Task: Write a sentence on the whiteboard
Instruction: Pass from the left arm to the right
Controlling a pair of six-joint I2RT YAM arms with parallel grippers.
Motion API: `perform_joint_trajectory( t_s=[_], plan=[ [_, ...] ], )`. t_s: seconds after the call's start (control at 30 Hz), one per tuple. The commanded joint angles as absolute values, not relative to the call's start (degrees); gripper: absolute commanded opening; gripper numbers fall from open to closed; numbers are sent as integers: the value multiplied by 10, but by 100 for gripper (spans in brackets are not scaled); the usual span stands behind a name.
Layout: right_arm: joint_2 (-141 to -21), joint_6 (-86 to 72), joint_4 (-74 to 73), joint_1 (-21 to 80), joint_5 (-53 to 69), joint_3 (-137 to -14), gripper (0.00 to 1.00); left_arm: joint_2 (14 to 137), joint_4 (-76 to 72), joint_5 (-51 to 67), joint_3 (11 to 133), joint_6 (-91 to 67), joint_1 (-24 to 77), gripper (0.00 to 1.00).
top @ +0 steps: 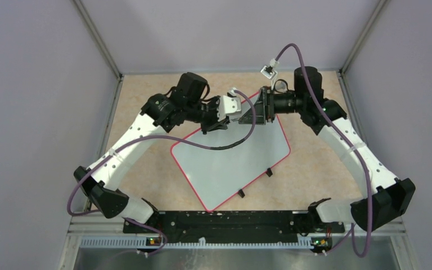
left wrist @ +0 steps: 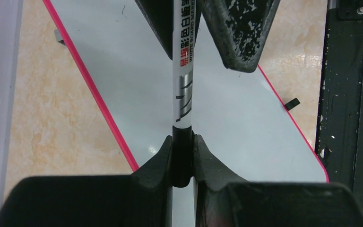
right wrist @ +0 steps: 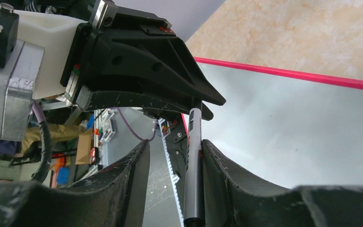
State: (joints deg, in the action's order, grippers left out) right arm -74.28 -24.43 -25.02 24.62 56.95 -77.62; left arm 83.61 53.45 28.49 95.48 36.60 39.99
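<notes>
Whiteboard (top: pixel 225 169) lies flat and askew on the tabletop (top: pixel 146 163) between my arms | over its far corner my left fingers (left wrist: pixel 158 163) clamp a marker (left wrist: pixel 183 94) by its black end | my right fingers (right wrist: pixel 132 175) stand apart around its barrel, one touching

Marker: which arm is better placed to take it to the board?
Left, probably: the left gripper is shut on the black end of the marker; the right gripper stands open around its barrel.
</notes>
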Motion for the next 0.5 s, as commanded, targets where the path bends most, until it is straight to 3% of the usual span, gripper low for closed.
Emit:
perform_joint_trajectory(
  t_s=[0.0,0.47],
  plan=[
    [-739,-235,-237,270,559,-782,41,840,517,276,981,360,404,0],
    [-761,-220,-252,281,521,-792,34,847,531,285,993,375,420,0]
  ],
)
